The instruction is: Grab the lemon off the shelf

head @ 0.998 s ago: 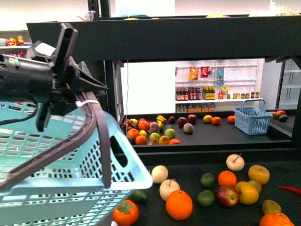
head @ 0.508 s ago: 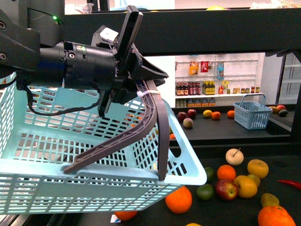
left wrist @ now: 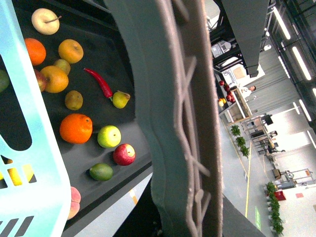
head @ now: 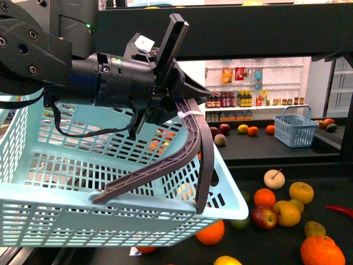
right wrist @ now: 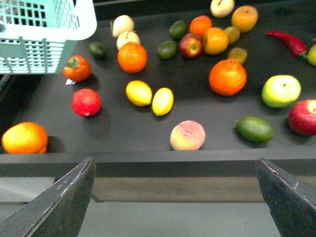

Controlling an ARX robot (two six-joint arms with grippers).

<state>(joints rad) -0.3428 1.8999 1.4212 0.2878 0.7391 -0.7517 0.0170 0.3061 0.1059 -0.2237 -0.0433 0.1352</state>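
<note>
Right pincer (right wrist: 175, 190): fingers apart, nothing held; hung just off the table's front edge and facing the fruit, judged to be lined up for a reach.
Lemon (right wrist: 162, 101): laid on its side on the table (right wrist: 123, 140), near the front, touching a rounder yellow fruit (right wrist: 138, 93); its top is unobstructed.
Neighbours: peach (right wrist: 187, 135) nearer the edge; orange (right wrist: 132, 57) behind; red fruit (right wrist: 86, 102) apart to one side.
Left pincer (head: 182, 96): clamped on the grey basket handle (left wrist: 173, 123).
Basket (head: 110, 226): pale blue, held lifted over the table, judged ready to receive the lemon.
</note>
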